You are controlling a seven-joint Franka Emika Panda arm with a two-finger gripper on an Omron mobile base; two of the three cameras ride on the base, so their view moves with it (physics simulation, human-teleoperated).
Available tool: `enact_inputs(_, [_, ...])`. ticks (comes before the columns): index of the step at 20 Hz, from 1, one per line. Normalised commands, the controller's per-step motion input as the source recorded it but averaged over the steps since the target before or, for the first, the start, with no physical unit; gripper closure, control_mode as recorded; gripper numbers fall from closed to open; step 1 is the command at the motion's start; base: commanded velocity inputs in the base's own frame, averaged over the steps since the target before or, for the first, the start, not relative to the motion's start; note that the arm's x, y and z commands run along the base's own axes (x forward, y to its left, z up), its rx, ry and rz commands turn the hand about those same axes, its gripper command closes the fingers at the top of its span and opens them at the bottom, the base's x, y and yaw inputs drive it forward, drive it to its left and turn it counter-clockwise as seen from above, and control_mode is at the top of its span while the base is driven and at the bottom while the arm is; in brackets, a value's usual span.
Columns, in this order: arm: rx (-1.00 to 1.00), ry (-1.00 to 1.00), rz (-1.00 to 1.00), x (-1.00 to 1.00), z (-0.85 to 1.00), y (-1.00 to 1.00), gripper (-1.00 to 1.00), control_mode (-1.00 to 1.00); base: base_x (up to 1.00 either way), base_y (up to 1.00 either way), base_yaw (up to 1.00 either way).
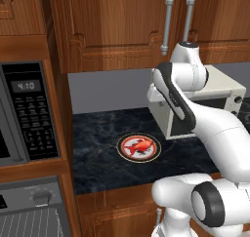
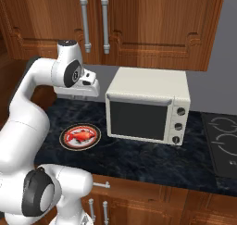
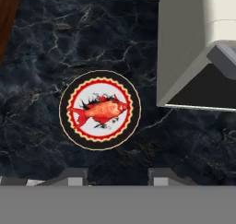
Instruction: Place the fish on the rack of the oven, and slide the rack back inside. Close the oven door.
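Note:
The small red-orange fish [image 3: 99, 111] lies flat on a round dark-rimmed plate [image 3: 99, 144] on the black marble counter, seen also as the fish [image 1: 141, 146] and the fish [image 2: 82, 135]. My gripper [image 3: 117, 177] hangs open well above the plate, pointing down, with nothing between its fingertips [image 3: 69, 176]. At the lower left, the grey oven [image 1: 19, 194] shows its control strip with a round knob [image 1: 41, 198]. Thin grey wires of the rack [image 1: 29, 224] show below it. The oven door is out of view.
A white toaster oven [image 2: 148, 106] stands on the counter just right of the plate. A black microwave with keypad [image 1: 29, 114] sits above the oven. A cooktop [image 2: 222, 136] lies at the far right. Wooden cabinets [image 2: 139, 25] hang overhead.

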Motion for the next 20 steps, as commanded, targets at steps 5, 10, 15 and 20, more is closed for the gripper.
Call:
enact_inputs(5, [0.00,0.00,-0.02,0.00,0.00,0.00,-1.00,-1.00,0.00,0.00,0.00])
enact_inputs(10, [0.00,0.00,-0.49,-0.29,-0.21,0.03,-1.00,-1.00,0.00,0.00,0.00])
enact_inputs(15, [0.01,-0.04,-0.43,-0.41,-0.22,0.26,-1.00,-1.00,0.00,0.00,0.00])
enact_inputs(20, [0.08,-0.03,-0.31,-0.25,-0.29,0.24,-1.00,-1.00,0.00,0.00,0.00])
